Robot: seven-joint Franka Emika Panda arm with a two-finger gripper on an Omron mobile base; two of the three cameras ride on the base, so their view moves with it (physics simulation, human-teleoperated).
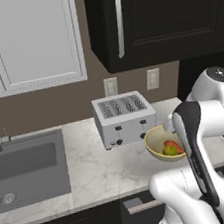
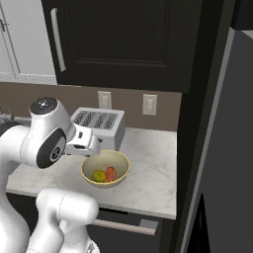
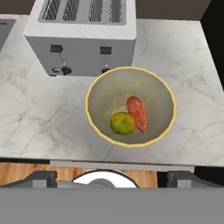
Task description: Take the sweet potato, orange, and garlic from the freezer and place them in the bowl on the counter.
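Note:
The pale yellow bowl (image 3: 130, 105) (image 1: 156, 148) (image 2: 105, 168) sits on the marbled counter (image 3: 39, 118) in front of the toaster. Inside it the yellow-olive orange (image 3: 122, 123) (image 2: 99, 176) lies against the reddish sweet potato (image 3: 137, 113) (image 2: 111, 173). A faint pale patch shows just behind the orange; I cannot tell whether it is the garlic. My gripper (image 3: 112, 178) (image 2: 91, 145) hovers above the bowl's near rim, open, its fingertips (image 3: 41, 178) wide apart with nothing between them. The freezer's inside is out of view.
A silver four-slot toaster (image 1: 124, 117) (image 3: 81, 35) stands right behind the bowl. The steel sink (image 1: 26, 167) lies at the left. Dark upper cabinets (image 2: 123, 39) hang overhead. A tall grey panel (image 2: 232, 148) rises at the right, past the counter's end.

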